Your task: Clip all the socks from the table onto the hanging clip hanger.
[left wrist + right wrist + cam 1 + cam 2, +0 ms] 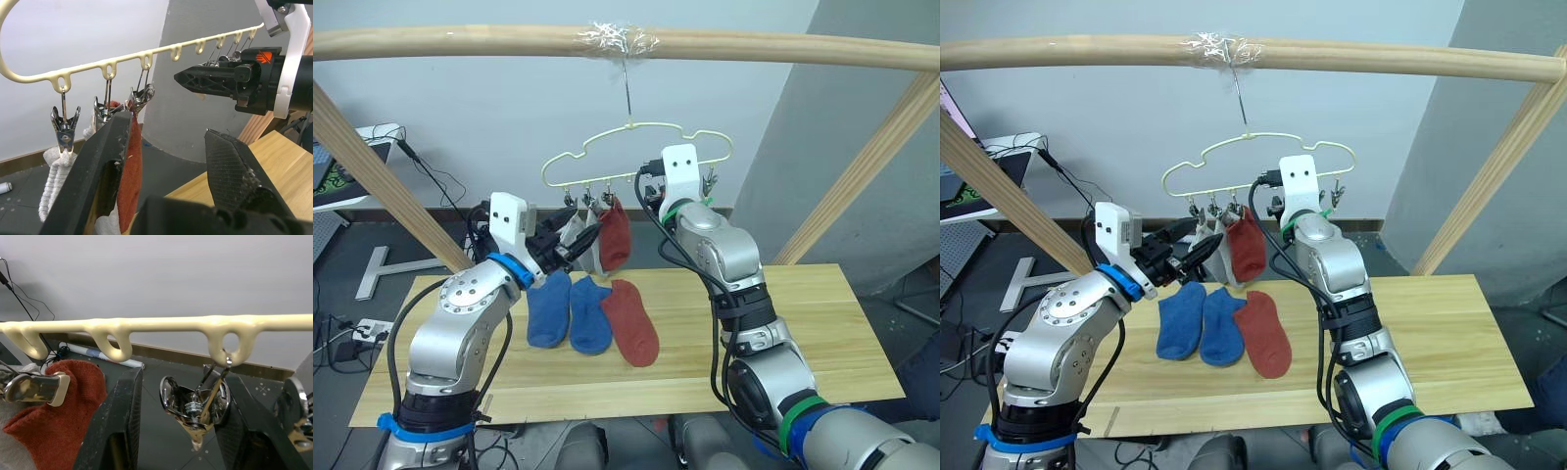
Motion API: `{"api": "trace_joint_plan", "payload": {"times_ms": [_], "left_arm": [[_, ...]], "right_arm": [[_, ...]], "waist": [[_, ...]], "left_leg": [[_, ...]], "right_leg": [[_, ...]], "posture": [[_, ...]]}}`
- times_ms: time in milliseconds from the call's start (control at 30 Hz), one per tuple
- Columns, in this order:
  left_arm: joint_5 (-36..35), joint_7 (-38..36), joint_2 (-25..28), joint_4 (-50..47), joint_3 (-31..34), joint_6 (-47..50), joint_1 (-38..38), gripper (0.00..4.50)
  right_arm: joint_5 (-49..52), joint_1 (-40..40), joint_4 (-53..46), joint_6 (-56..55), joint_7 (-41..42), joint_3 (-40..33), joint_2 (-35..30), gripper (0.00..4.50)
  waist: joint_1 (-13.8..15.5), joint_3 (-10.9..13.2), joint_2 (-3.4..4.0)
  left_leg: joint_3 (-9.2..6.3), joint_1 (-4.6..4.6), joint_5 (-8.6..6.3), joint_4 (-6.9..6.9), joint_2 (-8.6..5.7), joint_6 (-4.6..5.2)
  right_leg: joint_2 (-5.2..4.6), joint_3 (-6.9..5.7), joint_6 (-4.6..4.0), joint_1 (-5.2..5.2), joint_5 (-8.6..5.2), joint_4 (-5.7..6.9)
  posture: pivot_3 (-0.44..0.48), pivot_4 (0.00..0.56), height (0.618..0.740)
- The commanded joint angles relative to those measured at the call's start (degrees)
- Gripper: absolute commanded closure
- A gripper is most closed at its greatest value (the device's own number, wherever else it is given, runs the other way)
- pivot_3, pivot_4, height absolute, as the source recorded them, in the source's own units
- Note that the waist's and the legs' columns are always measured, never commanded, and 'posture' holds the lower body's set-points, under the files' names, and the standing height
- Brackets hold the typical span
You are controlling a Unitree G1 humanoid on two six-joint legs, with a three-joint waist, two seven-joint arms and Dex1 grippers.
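Note:
The cream clip hanger (636, 147) hangs from the wooden pole. Light grey socks (578, 238) and a rust-red sock (615, 235) are clipped to its left clips. Two blue socks (548, 308) (589, 315) and another rust-red sock (632, 323) lie side by side on the table (803, 323). My left gripper (166, 161) is open just beside the hanging rust-red sock (131, 171), holding nothing. My right gripper (183, 426) is raised at the hanger's bar, open, with an empty metal clip (195, 406) between its fingers.
The round pole frame (460, 41) crosses overhead, and slanted legs (382, 176) (862, 176) stand at both sides. Cables and a power strip (362, 328) lie on the floor to the left. The table's right half is bare wood.

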Motion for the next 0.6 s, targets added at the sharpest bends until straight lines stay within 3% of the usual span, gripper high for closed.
{"api": "trace_joint_plan", "payload": {"times_ms": [33,300,400,533,600], "left_arm": [[-0.32,0.44,-0.45,-1.82,0.78,-0.68,-0.76,1.80],[0.28,0.08,-0.20,-1.22,0.26,-0.63,-1.50,1.80],[0.41,0.10,-0.20,-1.39,0.23,-0.70,-1.24,1.80],[0.52,0.20,-0.22,-1.65,0.21,-0.69,-0.90,1.80],[0.59,0.24,-0.24,-1.72,0.19,-0.68,-0.81,1.80]], "right_arm": [[-0.05,-2.35,-0.79,-1.51,0.28,0.05,0.51,2.48],[-0.01,-2.31,-1.01,-1.78,0.10,0.04,0.69,2.48],[-0.09,-2.26,-1.08,-1.88,0.06,0.14,0.69,3.08],[-0.13,-2.26,-1.05,-1.77,-0.09,0.14,0.76,4.21],[-0.14,-2.27,-0.97,-1.77,-0.13,0.11,0.75,4.43]], "waist": [[0.04,0.00,0.00],[0.09,0.00,0.00],[0.09,0.00,0.00],[0.09,0.00,0.00],[0.10,0.00,0.00]], "left_leg": [[0.00,0.00,0.00,0.00,0.00,0.00],[0.00,0.00,0.00,0.00,0.00,0.00],[0.00,0.00,0.00,0.00,0.00,0.00],[0.00,0.00,0.00,0.00,0.00,0.00],[0.00,0.00,0.00,0.00,0.00,0.00]], "right_leg": [[0.00,0.00,0.00,0.00,0.00,0.00],[0.00,0.00,0.00,0.00,0.00,0.00],[0.00,0.00,0.00,0.00,0.00,0.00],[0.00,0.00,0.00,0.00,0.00,0.00],[0.00,0.00,0.00,0.00,0.00,0.00]], "posture": [[-0.086,0.181,0.740],[-0.093,0.178,0.740],[-0.090,0.179,0.740],[-0.088,0.179,0.740],[-0.088,0.179,0.740]]}}
